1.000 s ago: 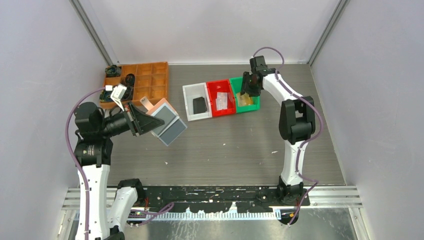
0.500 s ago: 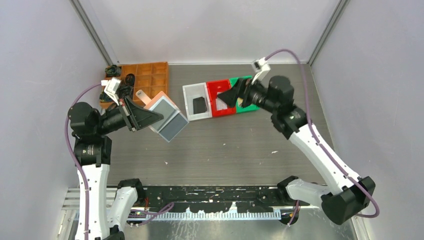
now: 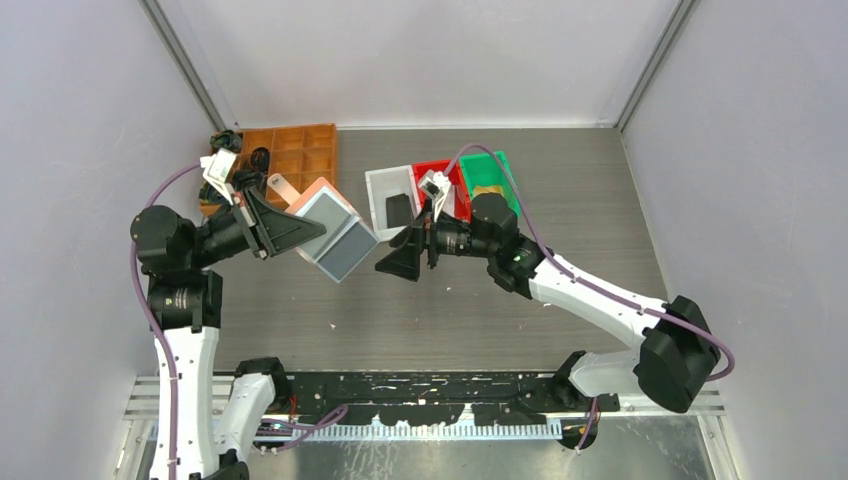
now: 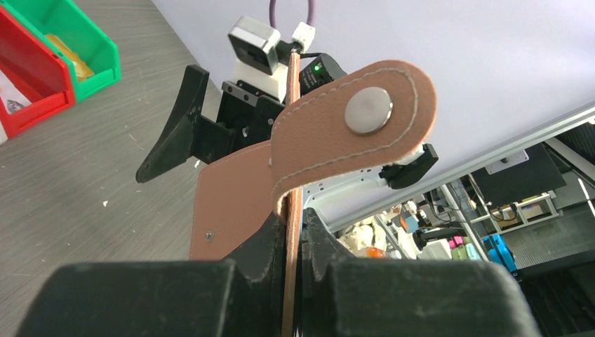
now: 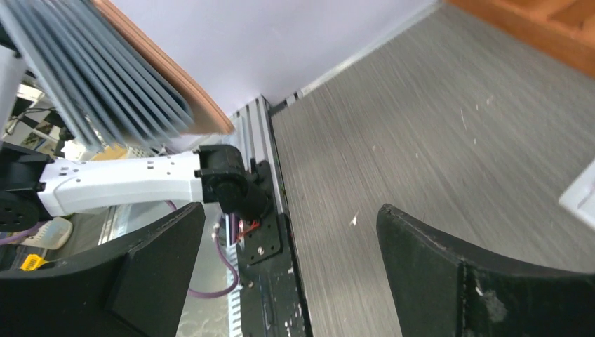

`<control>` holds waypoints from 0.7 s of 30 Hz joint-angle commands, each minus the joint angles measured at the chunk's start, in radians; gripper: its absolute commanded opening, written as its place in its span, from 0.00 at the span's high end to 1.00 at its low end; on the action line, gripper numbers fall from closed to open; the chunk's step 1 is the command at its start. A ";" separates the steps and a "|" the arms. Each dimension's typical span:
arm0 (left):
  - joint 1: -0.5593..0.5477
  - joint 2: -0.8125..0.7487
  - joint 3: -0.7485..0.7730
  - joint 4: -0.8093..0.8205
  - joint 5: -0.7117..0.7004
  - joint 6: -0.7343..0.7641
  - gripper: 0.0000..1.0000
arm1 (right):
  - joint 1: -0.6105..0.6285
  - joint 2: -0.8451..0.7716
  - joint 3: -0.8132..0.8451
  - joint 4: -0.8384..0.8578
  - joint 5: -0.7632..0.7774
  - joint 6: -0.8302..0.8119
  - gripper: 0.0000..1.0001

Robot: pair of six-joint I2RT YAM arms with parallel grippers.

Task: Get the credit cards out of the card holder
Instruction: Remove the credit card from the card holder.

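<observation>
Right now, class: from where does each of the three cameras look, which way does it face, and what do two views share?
Top external: high behind the bases, looking down on the table; both arms show, left tool shut on the card holder, right tool open.
Left wrist: looks along its own fingers, past the card holder, toward the right tool.
Right wrist: looks between its own fingers toward the left arm.
Shared: both wrist views show the card holder.

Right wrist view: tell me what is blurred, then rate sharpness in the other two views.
Right wrist view: the card holder and the table smear slightly. Left wrist view: the pink tab is crisp; the left end effector, close to the lens, is soft. Top external view: sharp, evenly lit, no glare.
</observation>
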 commanded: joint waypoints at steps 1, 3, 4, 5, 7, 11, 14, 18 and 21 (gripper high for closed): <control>-0.006 -0.001 0.051 0.088 0.014 -0.051 1.00 | 0.013 0.016 0.031 0.256 -0.040 0.037 0.02; -0.005 -0.001 0.049 0.088 0.013 -0.052 1.00 | 0.019 0.029 0.050 0.258 -0.028 0.038 0.02; -0.005 0.000 0.050 0.087 0.012 -0.053 1.00 | 0.020 0.033 0.058 0.261 -0.015 0.038 0.02; -0.005 0.000 0.049 0.087 0.013 -0.054 1.00 | 0.020 0.038 0.066 0.265 -0.008 0.041 0.03; -0.005 0.001 0.049 0.088 0.013 -0.059 1.00 | 0.020 0.043 0.081 0.268 0.006 0.044 0.04; -0.005 0.001 0.049 0.089 0.012 -0.066 1.00 | 0.020 0.046 0.099 0.289 0.006 0.066 0.05; -0.005 0.000 0.050 0.089 0.009 -0.066 1.00 | 0.025 0.045 0.103 0.307 -0.011 0.082 0.05; -0.005 0.001 0.050 0.088 0.008 -0.067 1.00 | 0.030 0.041 0.115 0.309 0.001 0.096 0.07; -0.005 -0.001 0.047 0.088 0.007 -0.063 1.00 | 0.030 0.037 0.127 0.320 -0.003 0.115 0.07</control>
